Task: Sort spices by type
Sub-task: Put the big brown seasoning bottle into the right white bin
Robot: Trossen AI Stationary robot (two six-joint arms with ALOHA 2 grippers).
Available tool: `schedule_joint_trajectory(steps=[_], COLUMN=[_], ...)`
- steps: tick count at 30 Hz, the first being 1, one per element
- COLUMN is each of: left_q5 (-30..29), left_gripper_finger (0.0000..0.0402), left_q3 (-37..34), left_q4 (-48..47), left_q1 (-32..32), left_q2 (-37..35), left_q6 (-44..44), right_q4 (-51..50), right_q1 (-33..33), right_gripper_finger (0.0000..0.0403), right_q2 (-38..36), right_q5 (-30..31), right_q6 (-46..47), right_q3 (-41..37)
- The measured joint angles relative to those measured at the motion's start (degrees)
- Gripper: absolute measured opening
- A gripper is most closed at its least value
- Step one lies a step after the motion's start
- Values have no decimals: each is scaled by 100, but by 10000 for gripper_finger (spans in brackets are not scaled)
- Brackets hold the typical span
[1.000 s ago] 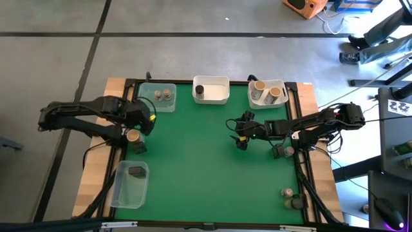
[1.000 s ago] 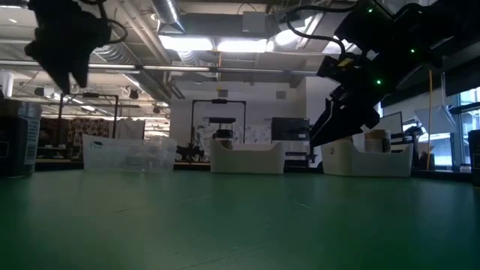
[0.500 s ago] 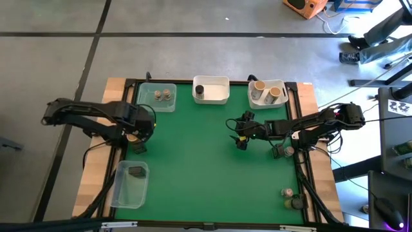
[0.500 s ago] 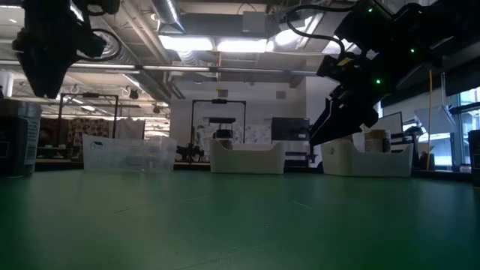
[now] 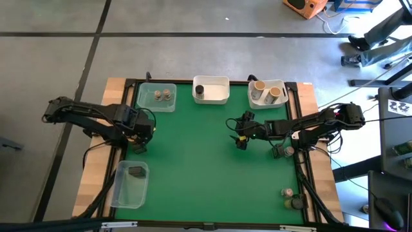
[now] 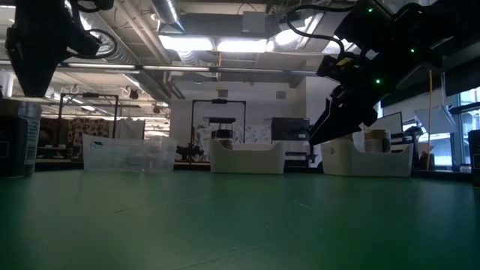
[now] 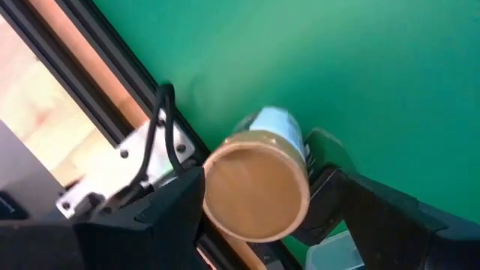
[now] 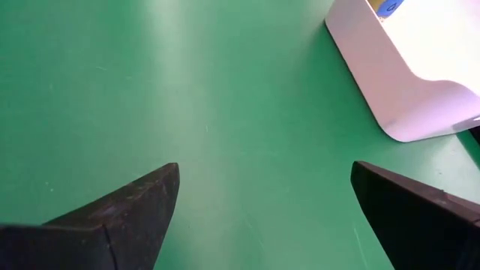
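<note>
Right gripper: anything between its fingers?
Nothing. The right wrist view shows only bare green mat between the open right gripper fingers; a white tub sits off to one side.

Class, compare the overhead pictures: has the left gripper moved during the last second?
Yes. In the high view the left gripper, closed on a tan-lidded jar, has shifted slightly toward the lower clear tub.

Overhead looking down, low level across, wrists close (all share green table (image 5: pixel 193 161))
</note>
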Motion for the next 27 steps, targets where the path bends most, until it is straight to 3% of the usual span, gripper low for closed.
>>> schedule_joint_trajectory(steps=[4,8,19,27], left_q5=[300,234,180,148], left_gripper_finger=[281,281,281,281], left_q3=[-380,-535,-534,-144], left_q4=[155,175,227,211], left_q1=[-66,-95,-87,-87], left_q2=[-78,-146,-135,-126], left_q6=[-54,-63,-50,-67], right_q4=[0,0,7,9], right_q1=[0,-1,0,0], right_gripper_finger=[390,390,390,390], right_q2=[0,0,0,0], right_q5=[0,0,0,0], right_q6=[9,9,11,-22], right_q3=[0,0,0,0])
